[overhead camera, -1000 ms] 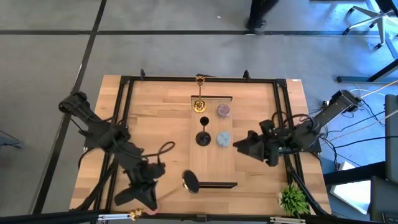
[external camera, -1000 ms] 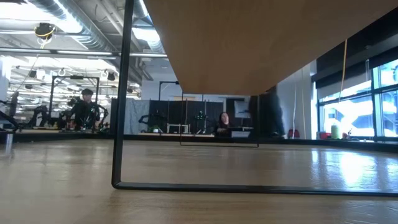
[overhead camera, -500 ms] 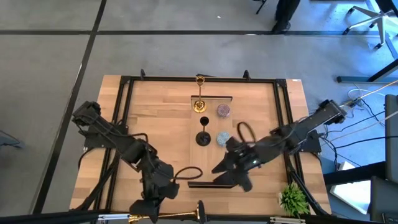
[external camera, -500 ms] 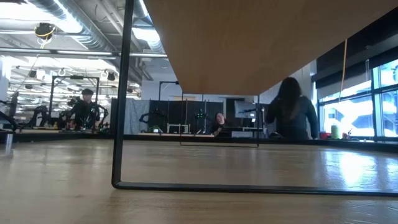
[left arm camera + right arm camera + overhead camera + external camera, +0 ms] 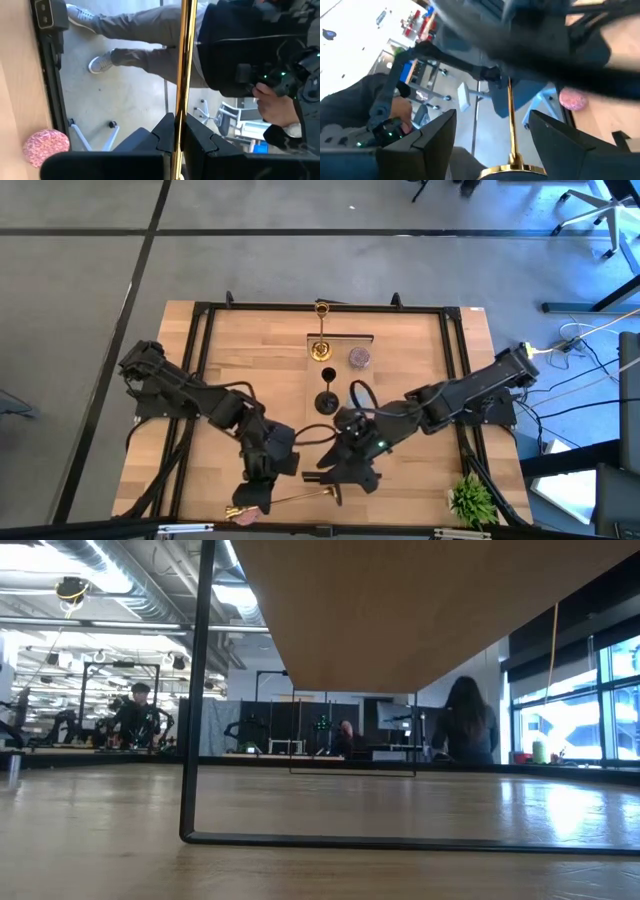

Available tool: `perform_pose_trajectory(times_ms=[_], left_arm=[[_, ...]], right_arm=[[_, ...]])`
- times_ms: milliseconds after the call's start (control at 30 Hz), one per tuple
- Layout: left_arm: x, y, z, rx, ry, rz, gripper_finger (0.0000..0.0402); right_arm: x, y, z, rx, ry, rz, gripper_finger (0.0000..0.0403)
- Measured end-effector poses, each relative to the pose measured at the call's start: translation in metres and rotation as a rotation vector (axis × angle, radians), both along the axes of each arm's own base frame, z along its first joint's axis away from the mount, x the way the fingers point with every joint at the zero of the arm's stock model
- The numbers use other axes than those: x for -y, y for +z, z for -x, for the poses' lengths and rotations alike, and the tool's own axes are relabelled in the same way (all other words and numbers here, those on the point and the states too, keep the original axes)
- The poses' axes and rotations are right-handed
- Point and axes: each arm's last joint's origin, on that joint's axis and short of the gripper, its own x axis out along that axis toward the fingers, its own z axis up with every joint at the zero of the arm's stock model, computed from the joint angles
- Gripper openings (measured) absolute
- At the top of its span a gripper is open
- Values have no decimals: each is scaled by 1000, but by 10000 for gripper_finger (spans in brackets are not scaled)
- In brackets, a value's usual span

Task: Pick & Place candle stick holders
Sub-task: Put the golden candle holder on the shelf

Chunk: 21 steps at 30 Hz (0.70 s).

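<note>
My left gripper (image 5: 260, 498) is shut on a gold candle stick holder (image 5: 290, 500) that lies lengthwise along the table's near edge. My right gripper (image 5: 336, 484) is open at the holder's round base (image 5: 512, 172), one finger on either side of the stem (image 5: 510, 120). A speckled pink holder (image 5: 248, 517) rests on the table by the near edge. A tall gold holder (image 5: 321, 348), a black one (image 5: 327, 402) and a mauve one (image 5: 359, 358) stand on the raised board. The light-blue one is partly hidden under my right arm. My left gripper pinches the gold holder's thin stem (image 5: 179, 107) between its two fingers (image 5: 167, 135), which lie across it. The hold is nearer the end toward the table's left. The stem runs on to the base at my right gripper. My right gripper: I cannot tell whether it touches the holder.
The raised wooden board (image 5: 345, 430) on black frame legs (image 5: 195, 740) fills the table's middle. A green plant (image 5: 470, 500) stands at the near right corner. A black rail frame (image 5: 200, 340) runs round the table. People show in the room beyond.
My right gripper has swung from the table's right side toward the near edge and the left, up to the gold holder. My left gripper has gone toward the table's right with the holder, whose stem has moved in from the near edge and now points at my right gripper.
</note>
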Motion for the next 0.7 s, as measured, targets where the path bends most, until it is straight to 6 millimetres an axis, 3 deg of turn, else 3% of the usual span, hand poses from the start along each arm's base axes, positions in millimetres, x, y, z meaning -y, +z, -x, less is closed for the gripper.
perform_pose_trajectory(times_ms=[700], left_arm=[[-30,4,-19,83,63,28,12]], right_arm=[[-11,-32,-17,-145,149,-25,254]])
